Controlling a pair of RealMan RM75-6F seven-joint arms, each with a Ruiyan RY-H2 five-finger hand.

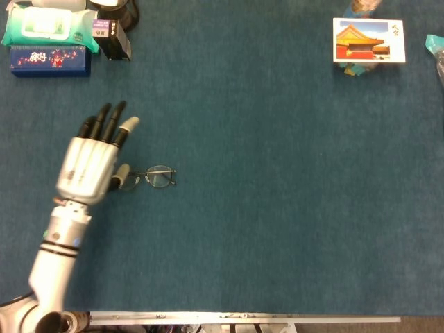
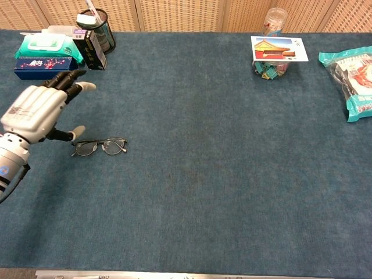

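The left hand (image 2: 34,113) hangs raised over the blue table (image 2: 221,174) near its left edge, back upward, fingers (image 1: 104,123) stretched out and spread toward the far side, thumb out to the right, holding nothing. Just right of the thumb, apart from it, the glasses (image 2: 99,146) lie flat, long axis left to right. Farther off stand a wipes pack (image 2: 42,45) and a blue box (image 2: 45,67).

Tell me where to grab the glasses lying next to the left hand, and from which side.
Probably pinch the glasses at the thin bridge between the lenses, coming down from above. They lie flat on the table, so the rims offer no side purchase. The left hand hovers open beside them.
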